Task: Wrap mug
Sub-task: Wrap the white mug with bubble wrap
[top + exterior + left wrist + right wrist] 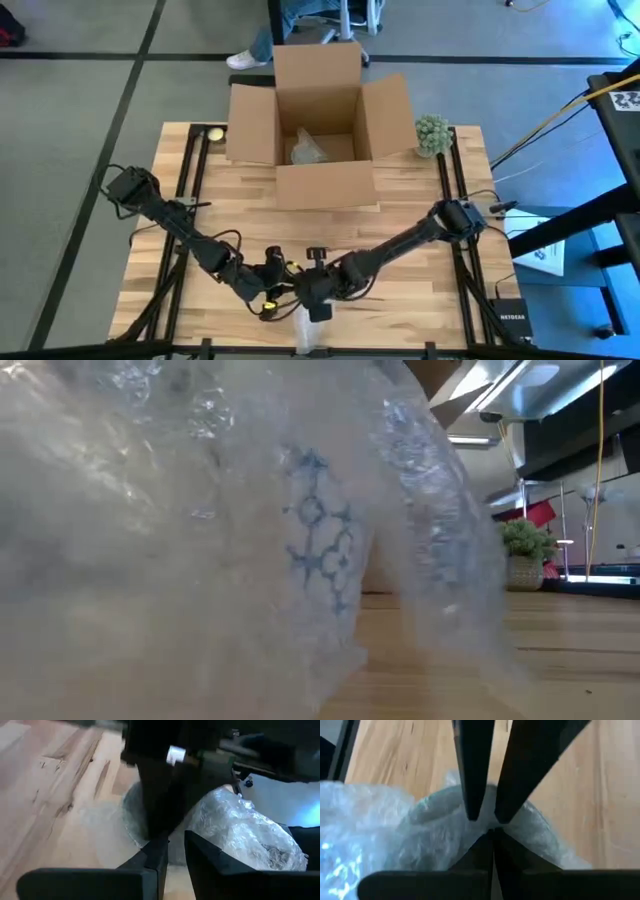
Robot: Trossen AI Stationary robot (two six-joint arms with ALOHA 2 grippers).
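The mug (320, 550), white with a blue pattern, shows through the clear bubble wrap (200, 540) that covers it, close to the low camera at the table's near edge. The wrapped bundle (305, 325) lies just nearer than both grippers. My left gripper (176, 852) and my right gripper (493, 834) meet tip to tip over the bubble wrap (440, 820), each nearly closed on it. From above, the arms hide the fingertips. My left gripper has a thin piece of the bubble wrap (177, 842) in the narrow gap between its two fingers, at the bundle's top. The fingers slant down from the table's left. One layer or several, I cannot tell. The bundle rests on the table. My right gripper pinches the bubble wrap (492, 826) at the very ends of its closed fingers, right against the left gripper's fingertips (472, 812). It comes slanting down from the table's right. The wrap below it (530, 835) lies bunched on the table.
An open cardboard box (318, 125) with crumpled wrap inside stands at the far middle of the table. A small potted plant (432, 133) sits to its right and a small yellow thing (213, 133) at the far left corner. Bare wood lies between the box and the grippers.
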